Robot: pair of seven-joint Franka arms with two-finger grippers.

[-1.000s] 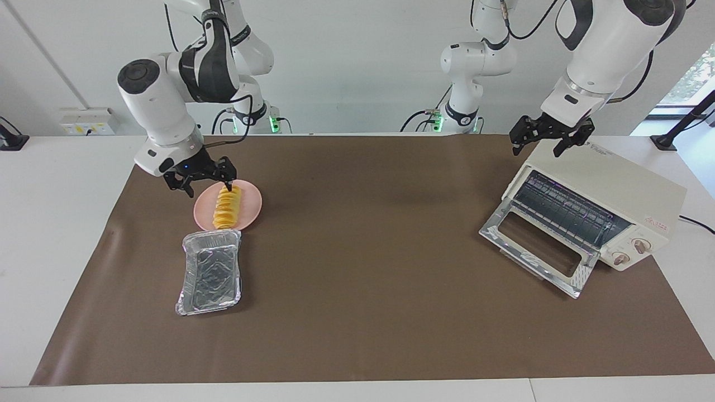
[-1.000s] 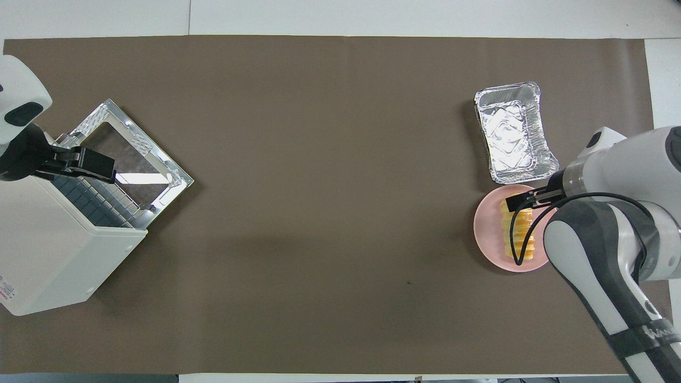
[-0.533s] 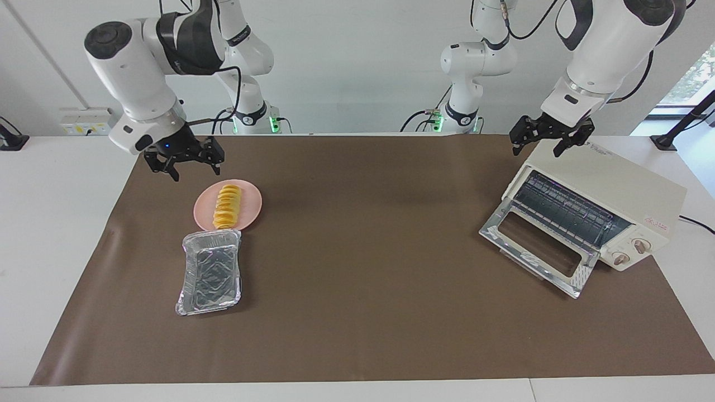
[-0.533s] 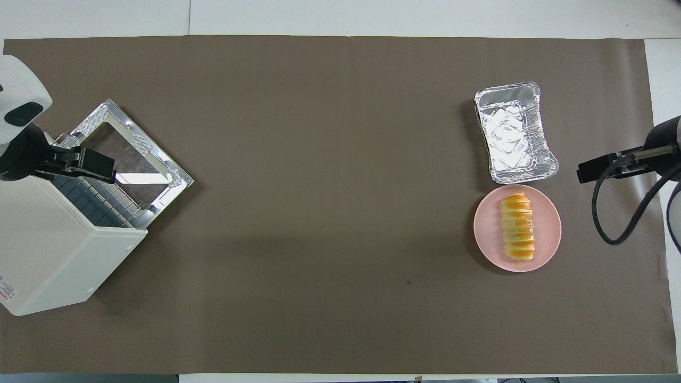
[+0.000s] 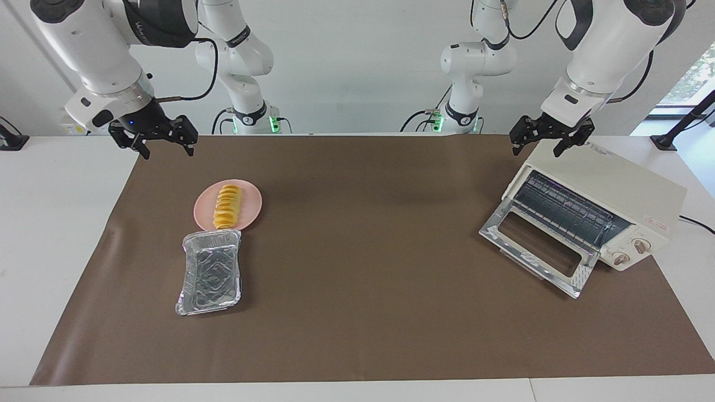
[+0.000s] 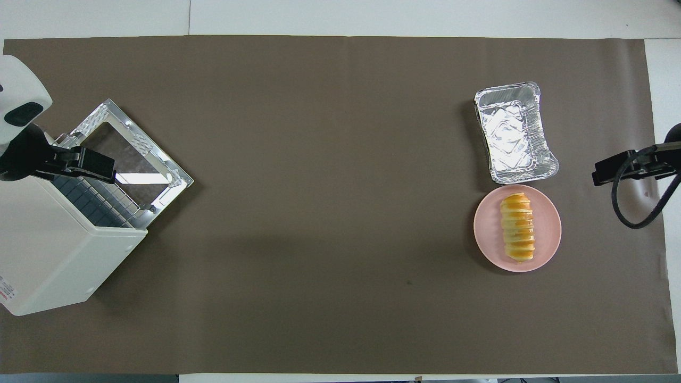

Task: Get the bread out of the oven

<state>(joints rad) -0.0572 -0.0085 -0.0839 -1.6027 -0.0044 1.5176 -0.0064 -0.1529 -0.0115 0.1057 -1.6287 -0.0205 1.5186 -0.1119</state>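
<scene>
Bread [image 5: 227,207] on plate [image 5: 251,206], oven [image 5: 614,187] interior dim; both tools, left [image 5: 545,143] and right [image 5: 153,142], spread open, empty.

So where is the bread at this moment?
The bread lies on the pink plate, toward the right arm's end of the table, just nearer to the robots than the foil tray.

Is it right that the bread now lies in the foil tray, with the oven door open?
No. The bread lies on the pink plate, beside the foil tray, which holds nothing, as the overhead view shows. The oven door is indeed open.
</scene>
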